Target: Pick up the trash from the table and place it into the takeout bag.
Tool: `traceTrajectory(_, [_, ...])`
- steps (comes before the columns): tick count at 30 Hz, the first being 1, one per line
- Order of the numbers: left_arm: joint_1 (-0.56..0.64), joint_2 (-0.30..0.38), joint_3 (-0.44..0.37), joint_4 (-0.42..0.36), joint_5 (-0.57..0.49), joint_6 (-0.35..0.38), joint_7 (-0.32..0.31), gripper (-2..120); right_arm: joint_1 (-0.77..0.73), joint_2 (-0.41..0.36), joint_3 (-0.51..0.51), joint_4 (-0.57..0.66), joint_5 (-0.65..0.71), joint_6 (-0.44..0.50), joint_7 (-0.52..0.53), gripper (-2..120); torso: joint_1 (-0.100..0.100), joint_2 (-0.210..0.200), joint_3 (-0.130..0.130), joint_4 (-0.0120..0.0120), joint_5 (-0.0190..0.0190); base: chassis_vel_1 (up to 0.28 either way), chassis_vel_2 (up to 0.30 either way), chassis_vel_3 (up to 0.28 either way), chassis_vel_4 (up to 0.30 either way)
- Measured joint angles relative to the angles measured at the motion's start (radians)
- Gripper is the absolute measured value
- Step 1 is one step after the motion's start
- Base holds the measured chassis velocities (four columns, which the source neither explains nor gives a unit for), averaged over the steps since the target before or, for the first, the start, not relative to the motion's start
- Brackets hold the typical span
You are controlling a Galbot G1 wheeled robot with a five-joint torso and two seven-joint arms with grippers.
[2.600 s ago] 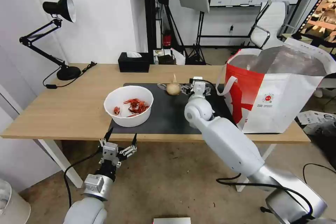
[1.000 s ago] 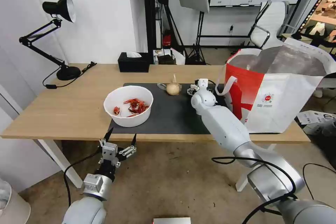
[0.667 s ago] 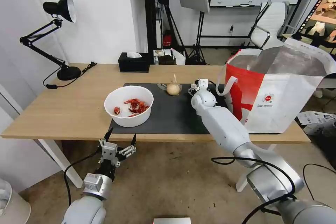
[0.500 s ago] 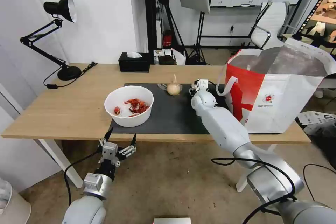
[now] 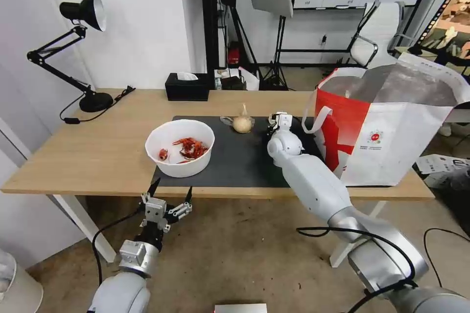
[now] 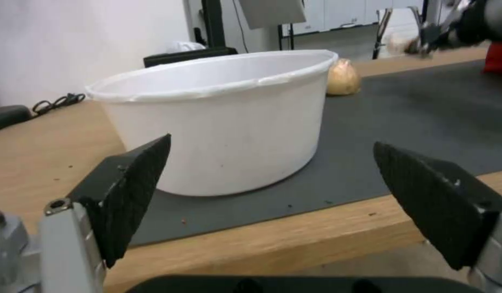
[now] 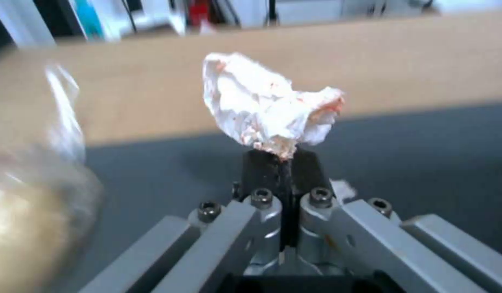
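My right gripper point(image 7: 281, 156) is shut on a crumpled white tissue point(image 7: 267, 110) stained red, held just above the dark mat point(image 7: 424, 154). In the head view this gripper point(image 5: 280, 120) is at the mat's far edge, between the tan knotted bundle point(image 5: 242, 123) and the takeout bag point(image 5: 391, 132). The white bowl point(image 5: 179, 146) of red crayfish shells sits on the mat's left end. Open, my left gripper point(image 5: 166, 200) hangs in front of the table's point(image 5: 98, 156) front edge, facing the bowl point(image 6: 218, 122) wall.
A black tissue box point(image 5: 187, 86) and a black desk lamp point(image 5: 88, 58) stand at the table's far side. The bag stands open on the right end of the table, its white handle point(image 5: 313, 117) close to my right wrist. Cables lie on the floor.
My right gripper, open beside the bundle 2.6 s ago, has shut on the tissue, and its arm has dipped a little lower. The left arm has hardly moved.
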Motion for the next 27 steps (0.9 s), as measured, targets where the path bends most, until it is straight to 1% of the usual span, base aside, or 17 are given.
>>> traceTrajectory(2, [0.0, 0.001, -0.001, 0.0, -0.002, 0.0, -0.001, 100, -0.041, -0.048, -0.008, 0.134, -0.011, 0.014, 0.038, 0, 0.0, 0.0, 0.0, -0.0002, -0.0001, 0.0, 0.0, 0.0, 0.0])
traceTrajectory(3, [0.0, 0.001, -0.001, 0.0, -0.002, 0.0, -0.001, 100, -0.041, -0.048, -0.008, 0.134, -0.011, 0.014, 0.038, 0, 0.0, 0.0, 0.0, -0.0002, -0.0001, 0.0, 0.0, 0.0, 0.0])
traceTrajectory(6, [0.005, 0.003, -0.008, -0.005, -0.004, 0.0, -0.002, 100, -0.096, -0.108, -0.014, 0.317, -0.03, 0.022, 0.092, 0, 0.0, 0.0, 0.0, 0.0, 0.0, 0.0, 0.0, 0.0, 0.0])
traceTrajectory(7, [0.005, 0.003, -0.008, -0.005, -0.004, 0.0, -0.002, 100, -0.096, -0.108, -0.014, 0.317, -0.03, 0.022, 0.092, 0, 0.0, 0.0, 0.0, 0.0, 0.0, 0.0, 0.0, 0.0, 0.0])
traceTrajectory(9, [0.01, 0.004, -0.01, -0.009, -0.004, -0.001, -0.003, 100, -0.127, -0.141, -0.013, 0.415, -0.039, 0.027, 0.114, 0, 0.0, 0.0, 0.0, 0.0, -0.0001, 0.0, 0.0, 0.0, 0.0])
traceTrajectory(10, [0.01, 0.004, -0.01, -0.009, -0.004, -0.001, -0.003, 100, -0.127, -0.141, -0.013, 0.415, -0.039, 0.027, 0.114, 0, 0.0, 0.0, 0.0, 0.0, -0.0001, 0.0, 0.0, 0.0, 0.0])
traceTrajectory(12, [0.014, 0.002, -0.011, -0.011, -0.004, -0.001, -0.004, 100, -0.153, -0.17, -0.008, 0.5, -0.045, 0.028, 0.133, 0, 0.0, 0.0, 0.0, 0.0, 0.0, 0.0, 0.0, 0.0, 0.0])
traceTrajectory(13, [0.016, 0.001, -0.011, -0.011, -0.004, -0.001, -0.004, 100, -0.159, -0.179, -0.004, 0.526, -0.049, 0.028, 0.137, 0, 0.0, 0.0, 0.0, 0.0, 0.0, 0.0, 0.0, 0.0, 0.0])
traceTrajectory(14, [0.016, 0.001, -0.011, -0.011, -0.004, -0.001, -0.004, 100, -0.159, -0.179, -0.004, 0.526, -0.049, 0.028, 0.137, 0, 0.0, 0.0, 0.0, 0.0, 0.0, 0.0, 0.0, 0.0, 0.0])
traceTrajectory(16, [0.018, -0.002, -0.01, -0.011, -0.002, -0.001, -0.004, 100, -0.166, -0.202, 0.011, 0.588, -0.066, 0.028, 0.141, 0, 0.0, 0.0, 0.0, 0.0, 0.0, 0.0, 0.0, 0.0, 0.0])
traceTrajectory(17, [0.018, -0.002, -0.01, -0.011, -0.002, -0.001, -0.004, 100, -0.166, -0.202, 0.011, 0.588, -0.066, 0.028, 0.141, 0, 0.0, 0.0, 0.0, 0.0, 0.0, 0.0, 0.0, 0.0, 0.0])
traceTrajectory(21, [0.02, -0.005, -0.01, -0.011, 0.001, -0.001, -0.005, 100, -0.139, -0.241, 0.043, 0.658, -0.09, 0.02, 0.138, 0, 0.0, 0.0, 0.0, 0.0001, 0.0, 0.0, 0.0, 0.0, 0.0])
traceTrajectory(26, [0.021, -0.005, -0.012, -0.011, 0.001, -0.001, -0.005, 100, -0.106, -0.268, 0.067, 0.688, -0.084, 0.002, 0.136, 0, 0.0, 0.0, 0.0, 0.0001, 0.0, 0.0, 0.0, 0.0, 0.0])
traceTrajectory(27, [0.022, -0.005, -0.013, -0.011, 0.001, -0.001, -0.005, 100, -0.091, -0.283, 0.079, 0.702, -0.076, -0.016, 0.148, 0, 0.0, 0.0, 0.0, 0.0003, -0.0002, 0.0, 0.0, 0.0, 0.0])
